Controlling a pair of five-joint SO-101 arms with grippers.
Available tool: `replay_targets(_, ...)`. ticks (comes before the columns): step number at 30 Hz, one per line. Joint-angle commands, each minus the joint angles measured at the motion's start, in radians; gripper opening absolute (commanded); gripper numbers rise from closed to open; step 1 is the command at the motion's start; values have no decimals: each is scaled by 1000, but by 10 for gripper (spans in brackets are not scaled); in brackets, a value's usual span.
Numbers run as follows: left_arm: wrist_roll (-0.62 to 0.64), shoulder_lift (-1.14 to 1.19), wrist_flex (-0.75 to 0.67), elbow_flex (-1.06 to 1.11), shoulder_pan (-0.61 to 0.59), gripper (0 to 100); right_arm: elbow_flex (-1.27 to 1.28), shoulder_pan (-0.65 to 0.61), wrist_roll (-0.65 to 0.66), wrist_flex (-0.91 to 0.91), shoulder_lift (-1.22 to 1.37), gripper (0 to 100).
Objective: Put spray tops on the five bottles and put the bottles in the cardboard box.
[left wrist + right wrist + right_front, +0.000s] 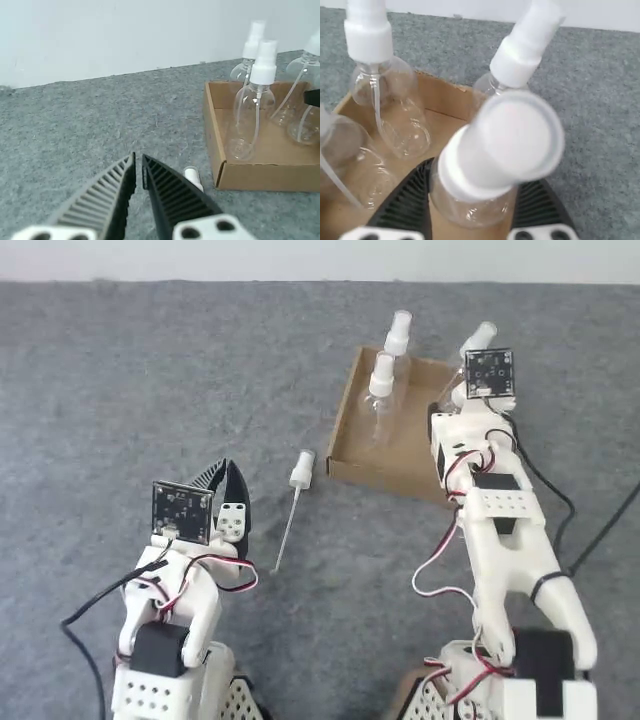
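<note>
Grey felt worktop, cardboard box sitting toward the far right. Right gripper parked over the box's near right side, black fingers clamped on both sides of the held bottle, clear plastic with a white spray top already on, leaning a bit. No telling whether resting on the box floor or hanging above. Inside the box, upright and capped: front bottle toward the left side, plus a side bottle just beside the held one. Back bottle also capped, standing right at the far wall, but honestly can't tell if inside the box or just behind. So 4 bottles spotted in total. Left gripper low over the near left part of the worktop, well apart from the box, fingers pinched together with barely a sliver between, gripping nothing. Just beside, on the box side: 1 loose spray top lying flat on the worktop, white head near the box's near left corner but not touching, thin dip tube trailing back toward the near edge.
</note>
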Motion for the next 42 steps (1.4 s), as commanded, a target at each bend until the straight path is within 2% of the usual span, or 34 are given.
replay_targets(1, 5, -11, 3, -39, -6, 12, -40, 5, -11, -50, 21, 6)
replay_targets(7, 5, -11, 3, -39, -6, 12, -41, 8, -11, -105, 85, 6)
replay_targets(30, 5, -11, 3, -38, -2, 12, -51, -30, -6, -62, 85, 7)
replay_targets(37, 5, -11, 3, -38, 0, 12, -87, -30, -8, 1, 85, 152)
replay_targets(42, 5, -11, 3, -38, 0, 12, -89, -31, -6, 8, 85, 177)
